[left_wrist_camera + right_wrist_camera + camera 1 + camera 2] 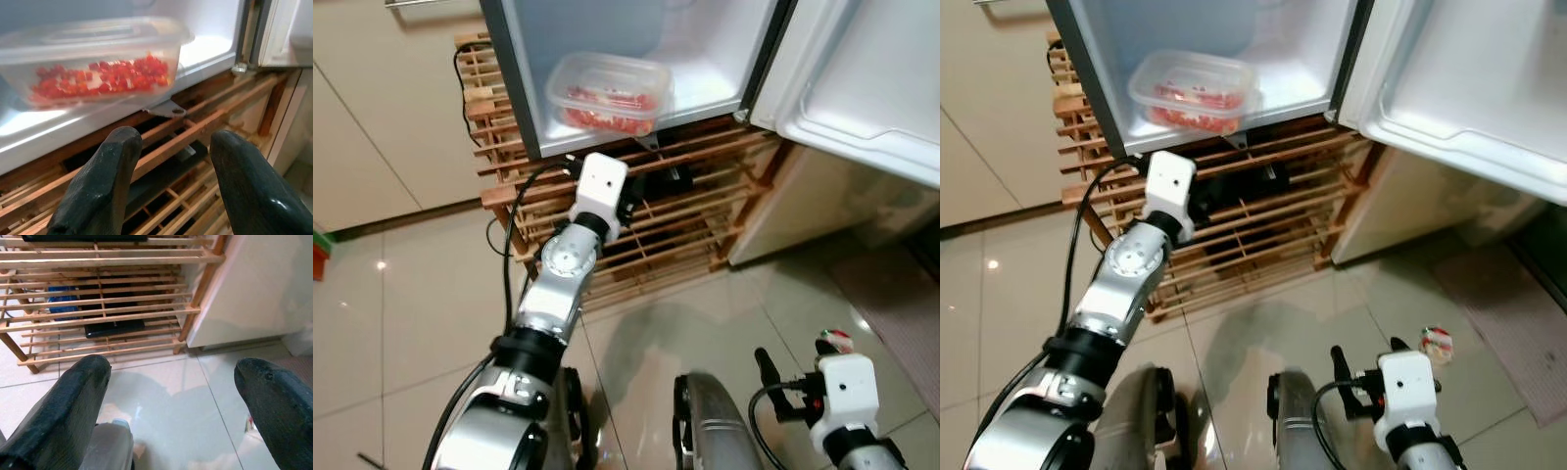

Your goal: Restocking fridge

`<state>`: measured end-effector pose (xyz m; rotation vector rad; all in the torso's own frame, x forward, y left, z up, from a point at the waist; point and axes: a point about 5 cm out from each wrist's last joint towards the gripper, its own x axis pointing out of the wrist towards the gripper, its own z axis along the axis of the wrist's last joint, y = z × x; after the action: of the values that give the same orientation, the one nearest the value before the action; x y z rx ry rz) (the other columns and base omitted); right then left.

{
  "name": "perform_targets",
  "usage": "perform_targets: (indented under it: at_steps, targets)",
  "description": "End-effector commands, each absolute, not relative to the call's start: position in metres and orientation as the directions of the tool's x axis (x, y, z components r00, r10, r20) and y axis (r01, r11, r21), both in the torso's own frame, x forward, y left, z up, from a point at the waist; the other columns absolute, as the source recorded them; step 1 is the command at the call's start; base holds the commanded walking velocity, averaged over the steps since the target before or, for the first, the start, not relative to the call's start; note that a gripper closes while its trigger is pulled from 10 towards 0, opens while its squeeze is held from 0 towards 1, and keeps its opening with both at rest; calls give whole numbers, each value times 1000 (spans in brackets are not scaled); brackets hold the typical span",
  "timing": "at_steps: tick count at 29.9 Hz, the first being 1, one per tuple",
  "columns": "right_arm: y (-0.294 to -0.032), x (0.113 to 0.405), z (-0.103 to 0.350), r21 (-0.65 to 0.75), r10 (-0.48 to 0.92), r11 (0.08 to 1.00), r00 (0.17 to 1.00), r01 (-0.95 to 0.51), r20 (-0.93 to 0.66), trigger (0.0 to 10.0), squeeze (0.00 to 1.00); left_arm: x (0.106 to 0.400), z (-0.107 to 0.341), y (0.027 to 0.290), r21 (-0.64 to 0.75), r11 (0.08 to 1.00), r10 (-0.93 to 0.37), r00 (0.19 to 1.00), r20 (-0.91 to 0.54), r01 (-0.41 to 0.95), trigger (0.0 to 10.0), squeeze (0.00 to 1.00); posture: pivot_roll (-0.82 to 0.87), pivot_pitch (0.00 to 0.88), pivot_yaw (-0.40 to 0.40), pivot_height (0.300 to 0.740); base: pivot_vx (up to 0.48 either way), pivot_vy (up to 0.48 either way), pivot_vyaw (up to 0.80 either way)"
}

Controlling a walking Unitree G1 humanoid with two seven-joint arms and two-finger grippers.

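1 container [609,93], 1 fridge [705,59], 1 rack [685,211]

A clear plastic container [609,93] with a snap-on lid sits on the white floor of an open fridge [705,69], close to the front edge and toward the left side wall, its near corner slightly overhanging the lip. Inside it lies a shallow layer of small red pieces, seen through the translucent walls; the lid is on and the box rests level. The fridge stands on a slatted wooden rack [675,225], its white door [862,78] swung wide open at about 2 o'clock from the container. The compartment's grey-framed left wall rises at the container's 9 o'clock.
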<state>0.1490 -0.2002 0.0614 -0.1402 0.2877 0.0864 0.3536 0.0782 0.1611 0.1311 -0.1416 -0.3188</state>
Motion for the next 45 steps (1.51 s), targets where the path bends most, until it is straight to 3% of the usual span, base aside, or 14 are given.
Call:
perform_targets:
  at_steps: [1, 5, 10, 14, 19, 27, 35, 45]
  targets:
    - [-203, 148, 61, -126, 53, 988, 956, -92, -288, 10000, 0, 351, 161, 78, 125, 953, -293, 943, 156, 275, 10000, 0, -220, 227, -23, 646, 0, 0, 0]
    - [-202, 148, 64, -124, 53, 988, 962, -89, -268, 10000, 0, 355, 163, 82, 126, 961, -266, 946, 184, 245, 10000, 0, -222, 230, -23, 646, 0, 0, 0]
    - [-204, 149, 70, -129, 33, 990, 978, -60, -204, 10000, 0, 353, 191, 78, 49, 971, -235, 916, 324, 232, 10000, 0, -233, 234, -17, 646, 0, 0, 0]
    - [-202, 151, 69, -117, 28, 992, 979, -53, -201, 10000, 0, 354, 171, 77, 95, 974, -225, 944, 243, 208, 10000, 0, -229, 235, -19, 646, 0, 0, 0]
    - [-198, 157, 67, -105, 43, 992, 979, -65, -199, 10000, 0, 361, 143, 74, -1, 976, -218, 970, 106, 220, 10000, 0, -236, 241, -27, 646, 0, 0, 0]
    - [-197, 160, 73, -111, 25, 993, 990, -40, -138, 10000, 0, 364, 167, 65, -61, 972, -205, 942, 264, 229, 10000, 0, -274, 248, -26, 646, 0, 0, 0]
    - [-199, 154, 71, -121, 30, 991, 988, -49, -153, 10000, 0, 370, 156, 60, -19, 976, -212, 961, 180, 218, 10000, 0, -286, 256, -25, 646, 0, 0, 0]
    - [-203, 144, 67, -136, 23, 990, 985, -47, -173, 10000, 0, 370, 170, 50, -20, 969, -234, 936, 264, 248, 10000, 0, -293, 257, -27, 646, 326, 0, 0]
